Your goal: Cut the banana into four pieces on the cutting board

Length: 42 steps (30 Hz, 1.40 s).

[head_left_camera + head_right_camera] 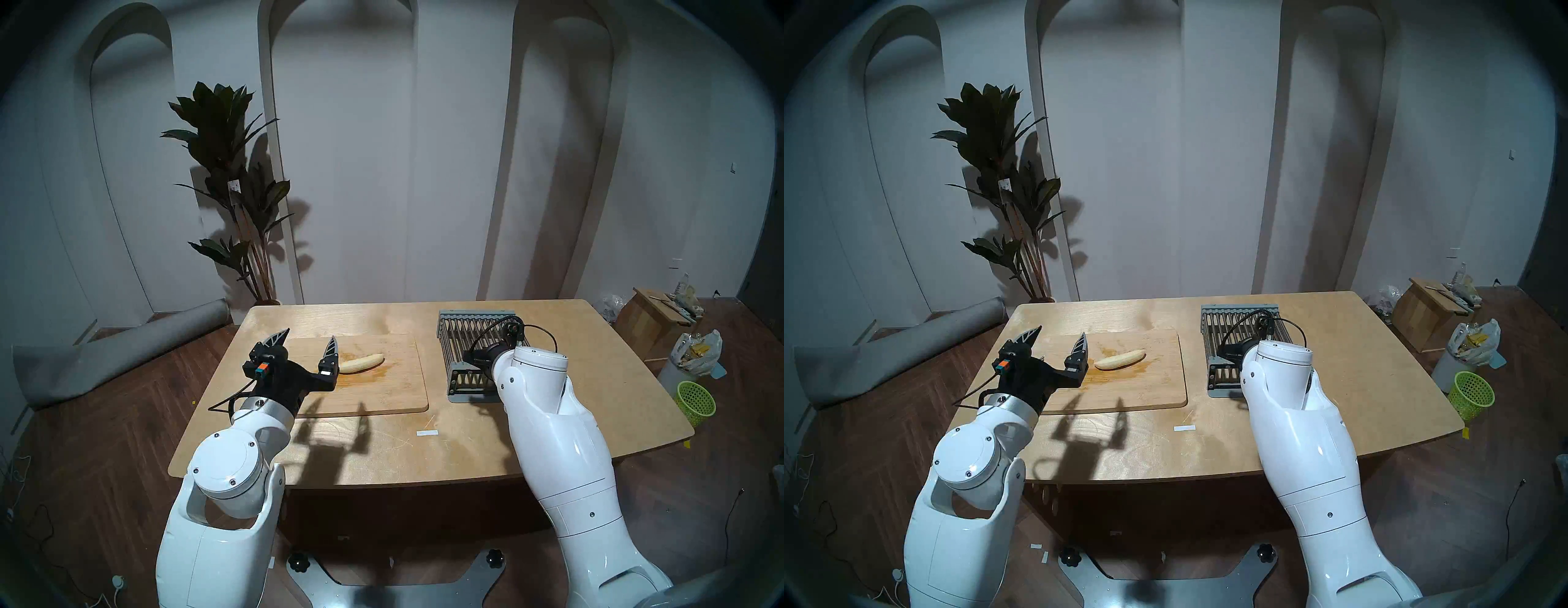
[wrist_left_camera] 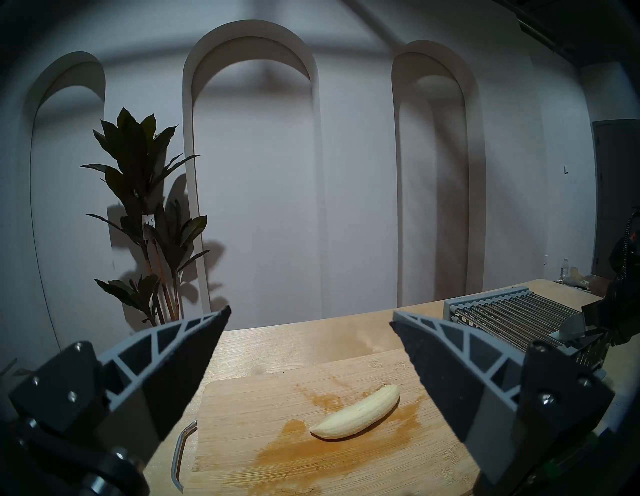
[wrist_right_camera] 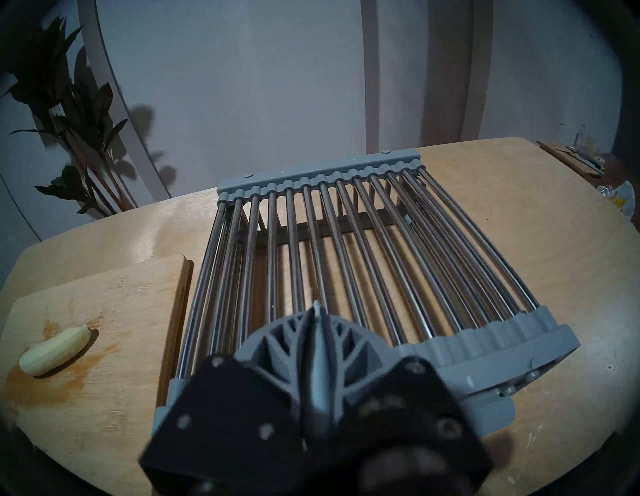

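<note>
The peeled, pale banana [image 1: 362,363] lies whole on the light-wood cutting board [image 1: 382,395], on a brownish smear near the board's middle. It also shows in the left wrist view [image 2: 356,412] and the right wrist view [image 3: 55,351]. My left gripper [image 1: 309,335] is open and empty, hovering over the board's left end, just left of the banana; the board's metal loop handle [image 2: 178,453] is below it. My right gripper [image 3: 317,308] is over the near end of the metal rack, its fingers shut on a thin grey blade-like thing [image 3: 318,363].
A grey rack of steel rods [image 1: 471,335] stands on the wooden table [image 1: 498,436] right of the board. A white tape strip [image 1: 426,433] lies near the front. Off the table: a plant [image 1: 229,170] at back left, a green basket [image 1: 695,401] and bags at right.
</note>
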Available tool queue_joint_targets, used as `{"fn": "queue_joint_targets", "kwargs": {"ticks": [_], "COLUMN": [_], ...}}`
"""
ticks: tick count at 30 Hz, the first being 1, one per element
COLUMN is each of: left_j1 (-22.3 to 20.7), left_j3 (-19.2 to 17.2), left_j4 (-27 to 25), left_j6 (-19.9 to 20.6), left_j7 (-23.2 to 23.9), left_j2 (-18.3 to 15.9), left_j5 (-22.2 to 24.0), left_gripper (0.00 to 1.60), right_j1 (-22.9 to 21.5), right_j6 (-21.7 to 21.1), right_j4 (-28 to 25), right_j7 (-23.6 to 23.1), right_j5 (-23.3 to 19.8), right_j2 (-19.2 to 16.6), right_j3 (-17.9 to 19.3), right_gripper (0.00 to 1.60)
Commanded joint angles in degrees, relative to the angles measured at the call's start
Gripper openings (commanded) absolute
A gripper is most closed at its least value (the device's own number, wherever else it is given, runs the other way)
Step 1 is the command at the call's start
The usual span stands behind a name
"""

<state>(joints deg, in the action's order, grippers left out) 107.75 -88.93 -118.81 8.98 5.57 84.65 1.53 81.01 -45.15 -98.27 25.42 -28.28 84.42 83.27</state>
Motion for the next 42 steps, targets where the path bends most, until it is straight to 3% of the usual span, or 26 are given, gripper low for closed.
{"fn": "queue_joint_targets", "kwargs": {"ticks": [1, 42], "left_j1": [-0.36, -0.36], "left_j3": [-0.03, -0.06], "left_j4": [-1.15, -1.14], "left_j6": [-0.21, -0.22], "left_j7": [0.05, 0.11], "left_j2": [0.00, 0.06], "left_j5": [0.06, 0.01], "left_gripper": [1.60, 1.60], "right_j1": [-0.95, 0.28], "right_j6": [0.12, -4.42], "right_j4": [-2.44, -17.17], "right_j7": [0.90, 5.48], "right_j5": [0.03, -3.52], "right_j2": [0.94, 1.59], "right_j3": [0.17, 1.66], "right_gripper": [0.00, 0.00]}}
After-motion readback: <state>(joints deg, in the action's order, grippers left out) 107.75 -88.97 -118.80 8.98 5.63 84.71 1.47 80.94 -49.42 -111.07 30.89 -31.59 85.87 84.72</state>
